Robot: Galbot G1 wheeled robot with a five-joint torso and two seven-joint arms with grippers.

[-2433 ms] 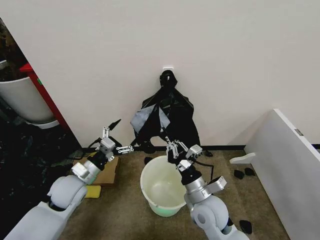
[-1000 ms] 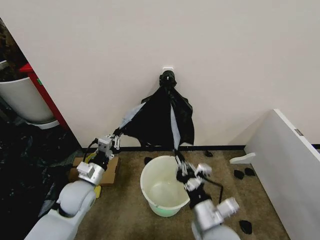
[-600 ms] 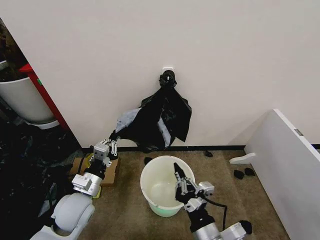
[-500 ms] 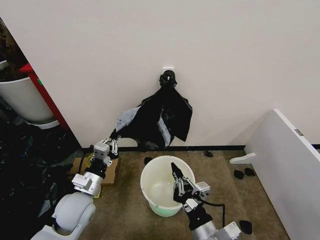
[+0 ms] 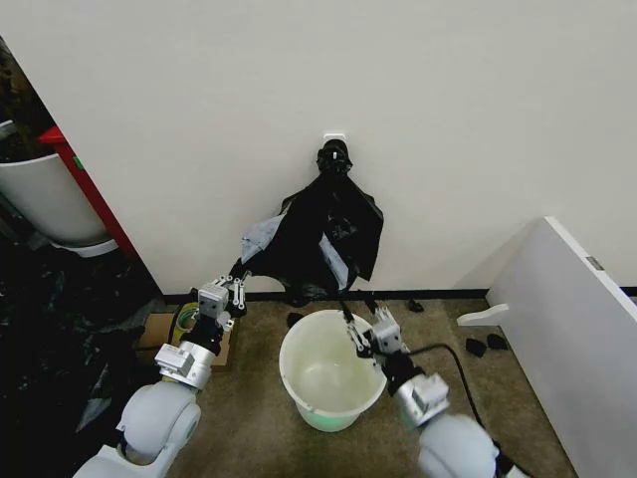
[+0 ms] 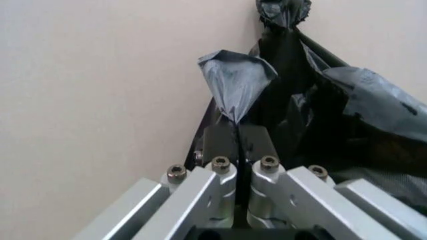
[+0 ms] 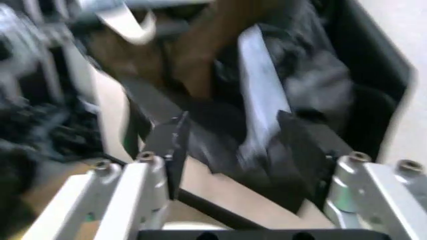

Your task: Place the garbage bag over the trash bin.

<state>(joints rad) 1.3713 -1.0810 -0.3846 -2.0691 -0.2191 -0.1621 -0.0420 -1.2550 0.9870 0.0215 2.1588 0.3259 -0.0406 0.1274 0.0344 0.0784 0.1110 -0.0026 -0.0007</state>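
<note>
The garbage bag (image 5: 320,234) hangs from a wall hook, black and wrinkly, with its greyish rim pulled out to the left. My left gripper (image 5: 237,279) is shut on that rim corner; in the left wrist view its fingertips (image 6: 237,134) pinch the grey plastic (image 6: 235,82). The trash bin (image 5: 314,373), a white bucket, stands on the carpet just below the bag. My right gripper (image 5: 356,321) hovers at the bucket's far rim, under the bag's lower edge. Seen from the right wrist, this gripper (image 7: 237,150) is open, with the bag (image 7: 293,80) just beyond its fingers.
A cardboard box (image 5: 221,344) with a tape roll (image 5: 186,319) lies by my left arm. A larger white tub (image 5: 45,199) and a black plastic heap (image 5: 50,329) are at the left. A white board (image 5: 577,329) slants at the right; small black scraps (image 5: 478,347) dot the carpet.
The right gripper let go of the bag's lower edge, drew back over the bucket, then came forward again to the far rim. The bag slackened. The left gripper has closed on the bag's rim.
</note>
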